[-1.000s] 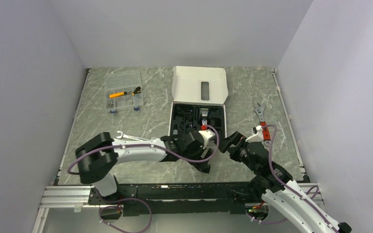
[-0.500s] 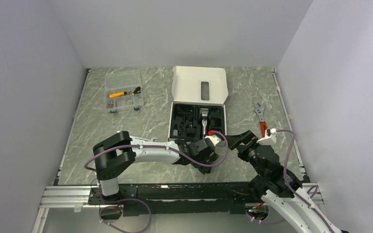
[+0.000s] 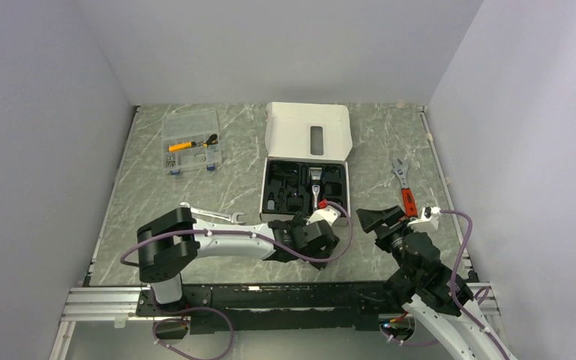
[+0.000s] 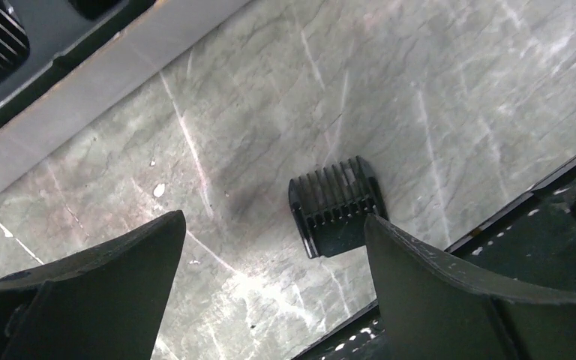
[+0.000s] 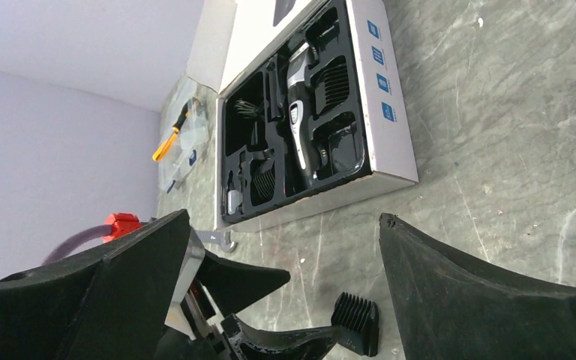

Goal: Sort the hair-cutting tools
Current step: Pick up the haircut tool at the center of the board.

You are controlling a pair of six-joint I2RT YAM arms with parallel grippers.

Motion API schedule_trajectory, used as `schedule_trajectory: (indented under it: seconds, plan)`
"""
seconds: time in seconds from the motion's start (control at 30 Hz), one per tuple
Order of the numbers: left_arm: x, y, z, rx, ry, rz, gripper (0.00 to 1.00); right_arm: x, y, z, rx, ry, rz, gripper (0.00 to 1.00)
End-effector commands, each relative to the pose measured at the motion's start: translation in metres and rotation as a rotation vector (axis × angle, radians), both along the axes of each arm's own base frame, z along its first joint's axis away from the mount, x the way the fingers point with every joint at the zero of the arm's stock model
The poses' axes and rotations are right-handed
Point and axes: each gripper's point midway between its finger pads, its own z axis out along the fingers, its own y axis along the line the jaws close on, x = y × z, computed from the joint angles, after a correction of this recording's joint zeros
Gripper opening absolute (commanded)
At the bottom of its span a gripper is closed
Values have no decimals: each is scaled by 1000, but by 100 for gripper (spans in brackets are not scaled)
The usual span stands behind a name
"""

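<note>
Left wrist view: we see the left gripper point(image 4: 270, 225) spread wide, nothing held. One black comb attachment point(image 4: 337, 204) lies flat on the tabletop point(image 4: 420, 90) below it, outside the box. Right gripper point(image 5: 283, 217) also spread, empty. Clipper point(image 5: 298, 124) sits in box point(image 5: 401, 150) tray w/ other combs point(image 5: 335, 75). Blue stickers point(image 5: 381, 56) on box side: text too small to read.
</note>
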Motion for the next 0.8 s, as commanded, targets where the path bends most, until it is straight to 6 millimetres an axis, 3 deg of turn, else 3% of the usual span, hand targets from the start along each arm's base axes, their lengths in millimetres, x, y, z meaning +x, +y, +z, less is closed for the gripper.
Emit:
schedule_trajectory:
  seconds: [0.0,0.23,0.77]
  plan:
    - [3,-20,19,-47,-10,41,95,-1,-6,23,25,-53,-22,100]
    - [0,-29,-1,14,26,86,86,-2,-10,35,21,-79,-30,100]
    - [-14,-33,-17,51,88,81,85,-1,-11,42,10,-95,-31,100]
